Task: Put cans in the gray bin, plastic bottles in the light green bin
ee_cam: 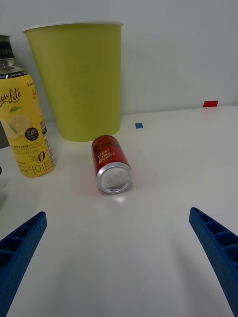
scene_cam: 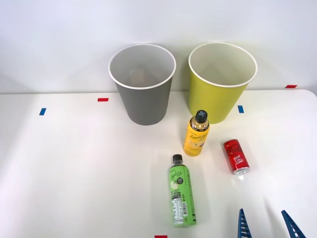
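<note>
Nothing is sorted yet: the red can (scene_cam: 236,156), the yellow bottle (scene_cam: 196,134) and the green bottle (scene_cam: 181,190) all sit on the white table (scene_cam: 74,173), so every item is left to bin. My gripper (scene_cam: 267,224) hangs spread wide and empty, near the can. The can lies on its side, silver end toward me, right of the upright yellow bottle. The gray bin (scene_cam: 143,84) stands just left of the middle, the light green bin (scene_cam: 220,79) beside it.

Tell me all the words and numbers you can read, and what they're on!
"Lite", "Fresh Lemon", "0" and Korean "로라이트": on the yellow bottle.
"Zero Sugar", tiny, on its neck: only just readable.
White script on the red can: blurred, but "Coke" is readable.
Green bottle label, lying on the table: too small to read.
</note>
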You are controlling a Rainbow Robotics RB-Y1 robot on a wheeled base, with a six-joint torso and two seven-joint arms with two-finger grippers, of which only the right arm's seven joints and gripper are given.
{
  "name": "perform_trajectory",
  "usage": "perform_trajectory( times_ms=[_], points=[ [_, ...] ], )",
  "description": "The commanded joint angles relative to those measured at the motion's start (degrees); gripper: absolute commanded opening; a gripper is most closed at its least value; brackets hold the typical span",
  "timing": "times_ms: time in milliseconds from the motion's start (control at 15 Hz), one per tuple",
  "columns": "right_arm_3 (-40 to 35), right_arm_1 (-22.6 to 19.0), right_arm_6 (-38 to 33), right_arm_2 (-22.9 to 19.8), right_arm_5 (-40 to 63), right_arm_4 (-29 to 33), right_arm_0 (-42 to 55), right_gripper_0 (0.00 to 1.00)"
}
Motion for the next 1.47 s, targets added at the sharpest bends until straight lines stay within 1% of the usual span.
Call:
perform_trajectory(
  times_ms=[67,400,467,533,733,867,1067,1267,1333,1467],
  points=[
    [0.0,0.0,0.0,0.0,0.0,0.0,0.0,1.0],
    [0.0,0.0,0.0,0.0,0.0,0.0,0.0,1.0],
    [2.64,0.44,0.0,0.09,0.88,-0.35,-0.97,1.0],
    [2.99,0.44,0.09,0.18,0.61,-1.14,-1.23,1.0],
    [0.53,-0.35,0.88,0.44,0.35,-1.85,-1.32,1.0],
    [-1.85,-1.23,0.88,0.62,2.81,-1.76,-1.23,1.0],
    [-8.44,-2.9,0.88,1.23,11.69,-1.14,-1.14,1.0],
    [-16.87,-5.19,0.53,1.93,24.52,-0.62,-0.97,1.0],
    [-20.13,-6.24,0.26,2.37,30.23,-0.7,-1.05,1.0],
    [-30.67,-9.4,0.35,3.6,49.31,-1.32,-1.23,1.0]
  ],
)
